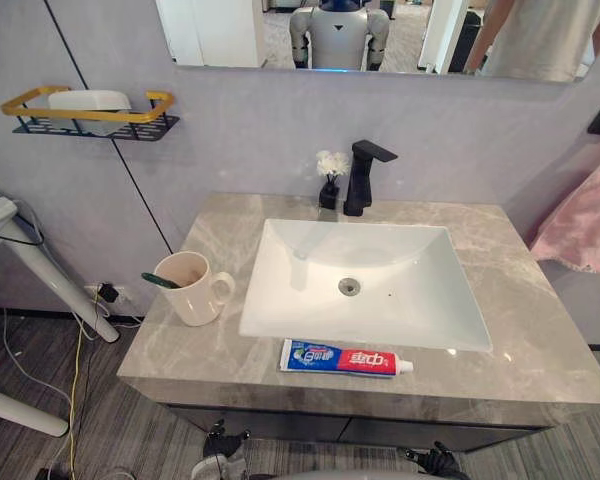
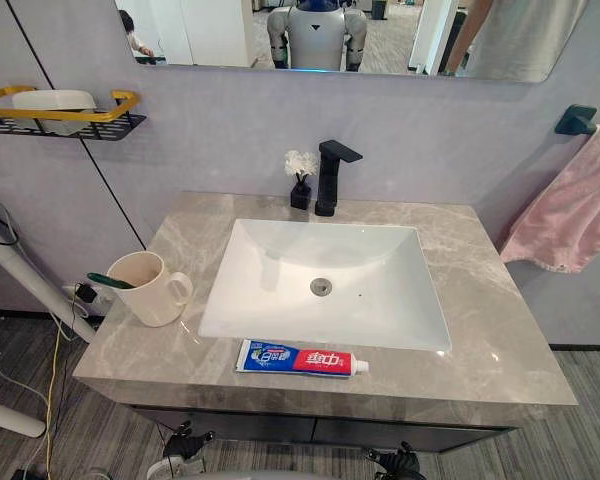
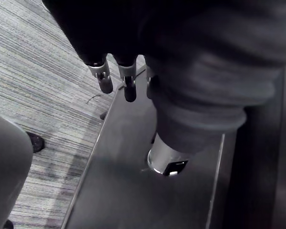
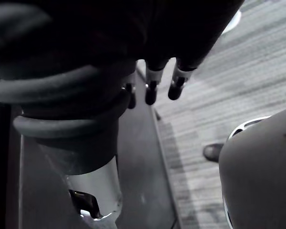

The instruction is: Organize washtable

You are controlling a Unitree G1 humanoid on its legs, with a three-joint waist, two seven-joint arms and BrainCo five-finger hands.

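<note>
Left of the sink (image 1: 310, 290), the mug (image 1: 192, 295) with the toothbrush (image 1: 160, 281) in it is placed near the left edge of the washtable (image 1: 540, 350); if it is reached from the side, it could be tipped or pushed off, because the brush handle leans out over its rim. In front of the sink, the toothpaste tube (image 1: 345, 358) is laid flat along the front rim. A careless push could slide it into the basin or over the front edge of the counter, and as it is thin and flat, it may be hard to lift cleanly. Behind the sink, the small flower vase (image 1: 330, 180) is set just beside the black faucet (image 1: 360, 178) and could be knocked by an arm reaching far. The table top and these things are given by the eye views. The state of the hands is given by the wrist views: the left hand (image 3: 128, 88) and the right hand (image 4: 151, 90) are hung low beside a dark panel above the floor, fingers straight and relaxed, with nothing held.
</note>
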